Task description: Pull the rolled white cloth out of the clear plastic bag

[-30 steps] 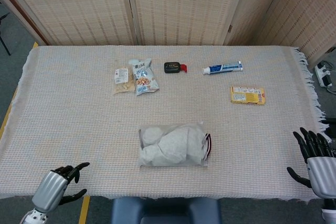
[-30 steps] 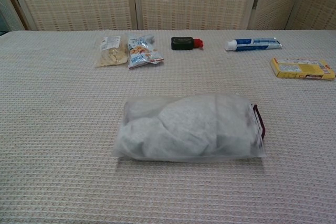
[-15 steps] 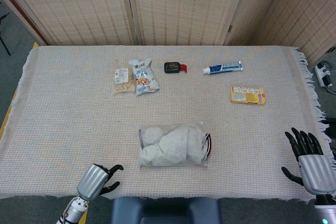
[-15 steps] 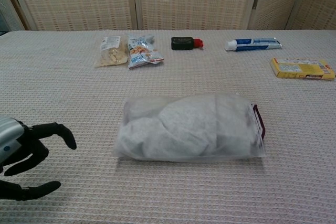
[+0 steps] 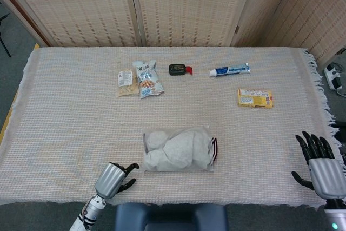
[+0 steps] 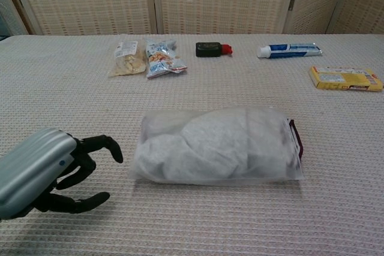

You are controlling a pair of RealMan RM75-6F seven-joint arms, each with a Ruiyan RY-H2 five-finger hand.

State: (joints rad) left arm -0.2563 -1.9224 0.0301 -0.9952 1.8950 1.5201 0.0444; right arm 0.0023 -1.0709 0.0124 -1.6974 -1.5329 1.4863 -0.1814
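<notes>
Clear plastic bag point(image 5: 178, 149) with rolled white cloth point(image 6: 210, 145) inside, near-centre on table point(image 5: 65, 123); left hand point(image 6: 57, 172) beside closed end, right hand point(image 5: 324, 166) far right, both empty, fingers apart; risk of dragging whole bag unless pinned.

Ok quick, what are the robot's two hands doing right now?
Left hand: open, holding nothing, just beside the clear plastic bag.
Right hand: open, fingers spread, holding nothing, at the table edge.

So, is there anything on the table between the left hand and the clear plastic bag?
Nothing visible. In the chest view only bare tablecloth lies between the left hand and the closed left end of the clear plastic bag. The snacks, toothpaste and box lie far behind it.
</notes>
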